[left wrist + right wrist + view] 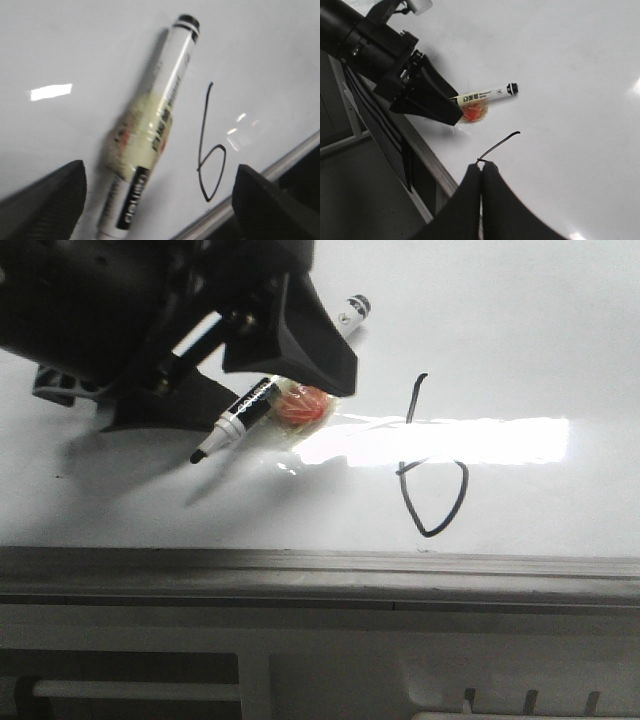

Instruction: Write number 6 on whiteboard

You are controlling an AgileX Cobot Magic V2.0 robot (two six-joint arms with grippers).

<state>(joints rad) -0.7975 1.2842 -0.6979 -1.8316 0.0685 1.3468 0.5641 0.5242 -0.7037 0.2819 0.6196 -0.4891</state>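
The left gripper (215, 390) is angled down over the marker (240, 418) lying on the whiteboard (520, 320), fingers spread. The right gripper (481, 172) has its fingers pressed together. The number 6 (432, 462) sits right of the marker.

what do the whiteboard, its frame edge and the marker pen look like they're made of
The whiteboard looks like a glossy coated panel: it throws a bright glare streak and soft reflections. Its frame edge looks like grey brushed metal, perhaps aluminium, with a dull sheen. The marker pen appears to be smooth white plastic with a black printed label, wrapped mid-barrel in yellowish translucent tape; the orange patch under the tape is unclear.
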